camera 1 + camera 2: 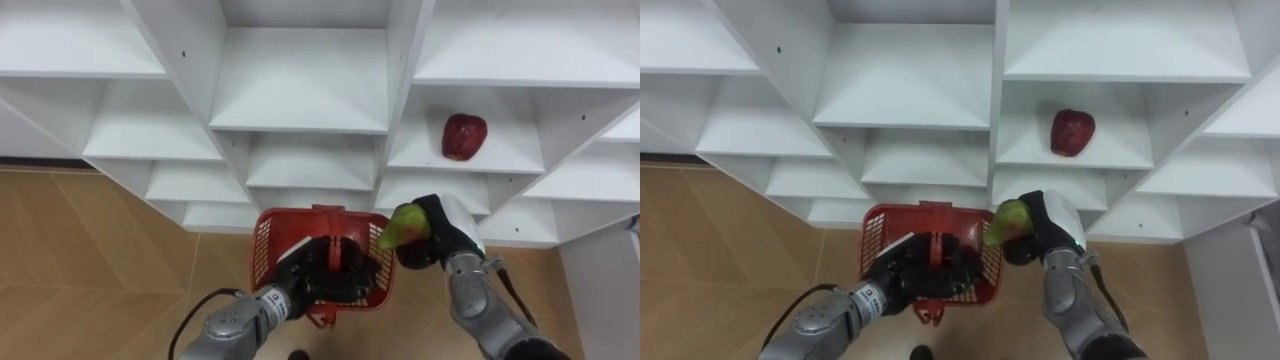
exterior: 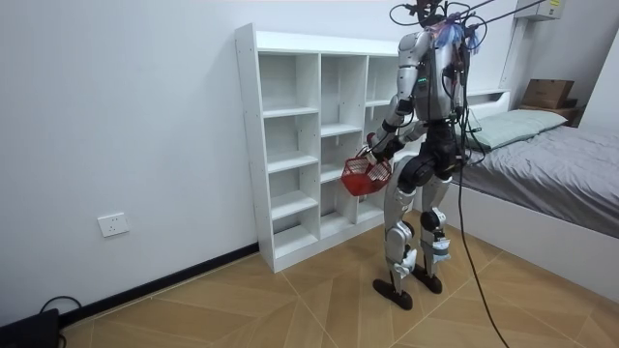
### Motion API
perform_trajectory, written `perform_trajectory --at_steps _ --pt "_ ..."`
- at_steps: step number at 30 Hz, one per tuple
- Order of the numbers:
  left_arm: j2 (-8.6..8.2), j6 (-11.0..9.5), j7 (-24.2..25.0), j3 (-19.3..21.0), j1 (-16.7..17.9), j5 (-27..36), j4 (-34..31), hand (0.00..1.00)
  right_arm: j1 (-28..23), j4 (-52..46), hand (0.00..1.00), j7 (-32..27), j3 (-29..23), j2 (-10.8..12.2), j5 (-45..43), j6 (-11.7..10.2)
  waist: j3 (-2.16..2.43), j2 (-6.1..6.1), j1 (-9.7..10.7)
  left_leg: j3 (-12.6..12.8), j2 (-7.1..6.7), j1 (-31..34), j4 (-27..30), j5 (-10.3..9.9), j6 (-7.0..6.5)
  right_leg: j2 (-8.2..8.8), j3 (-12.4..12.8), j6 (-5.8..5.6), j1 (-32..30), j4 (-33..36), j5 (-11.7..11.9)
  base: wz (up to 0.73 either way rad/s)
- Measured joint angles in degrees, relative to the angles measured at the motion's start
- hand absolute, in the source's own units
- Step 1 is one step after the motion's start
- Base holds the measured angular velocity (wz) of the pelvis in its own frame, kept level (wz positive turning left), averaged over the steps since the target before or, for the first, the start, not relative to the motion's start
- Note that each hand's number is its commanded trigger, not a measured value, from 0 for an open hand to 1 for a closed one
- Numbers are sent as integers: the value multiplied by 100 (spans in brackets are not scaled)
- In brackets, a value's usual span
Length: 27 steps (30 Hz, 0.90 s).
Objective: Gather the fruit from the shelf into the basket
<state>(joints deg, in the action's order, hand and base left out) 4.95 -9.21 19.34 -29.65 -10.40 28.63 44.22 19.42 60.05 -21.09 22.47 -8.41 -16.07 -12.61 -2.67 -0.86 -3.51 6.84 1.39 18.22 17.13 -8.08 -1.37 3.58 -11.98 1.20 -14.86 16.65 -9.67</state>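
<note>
The left hand (image 1: 322, 268), fingers curled round the handle, hides most of the inside of the red basket (image 1: 268, 243). The right hand (image 1: 447, 232) grips a green fruit (image 1: 402, 226) at the basket's 2 o'clock corner. A red apple (image 1: 464, 136) sits at 1 o'clock on the white shelves (image 1: 300, 95). The floor (image 1: 90, 265) is wood, and a bed (image 2: 556, 164) stands nearby.

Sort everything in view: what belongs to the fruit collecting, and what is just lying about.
Job: closet; red fruit on its shelf; green fruit in the right hand; red basket held by the left hand.
Lying about: bed, pillow, cardboard box, wall socket.
</note>
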Motion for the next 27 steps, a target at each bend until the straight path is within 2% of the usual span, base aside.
perform_trajectory --at_steps 6,8,10,11,27 --pt "0 0 59 -4 0 -1 0 100 -1 0 100 13 7 61 1 0 -1 2 2 8 1 -4 -2 0 0 0 8 0 0 -1 0 0" --pt "9 0 103 0 0 1 -1 100 -1 1 79 22 6 86 -1 0 -3 6 4 14 1 -12 -15 0 0 -2 18 0 0 -2 0 0" --pt "8 0 136 4 -4 0 -3 100 -1 4 29 51 4 121 -5 0 -7 12 7 16 -3 -32 -48 4 -1 -2 25 0 0 -6 0 0" --pt "7 0 140 5 -6 0 -3 100 -1 5 1 56 5 130 -7 0 -8 15 9 16 -2 -32 -49 5 0 -2 25 0 0 -6 0 0" --pt "18 -1 158 49 -125 -3 -13 100 -43 9 0 145 57 142 -235 -67 -17 67 -3 13 2 -34 -39 6 1 -14 52 1 0 -4 1 0"
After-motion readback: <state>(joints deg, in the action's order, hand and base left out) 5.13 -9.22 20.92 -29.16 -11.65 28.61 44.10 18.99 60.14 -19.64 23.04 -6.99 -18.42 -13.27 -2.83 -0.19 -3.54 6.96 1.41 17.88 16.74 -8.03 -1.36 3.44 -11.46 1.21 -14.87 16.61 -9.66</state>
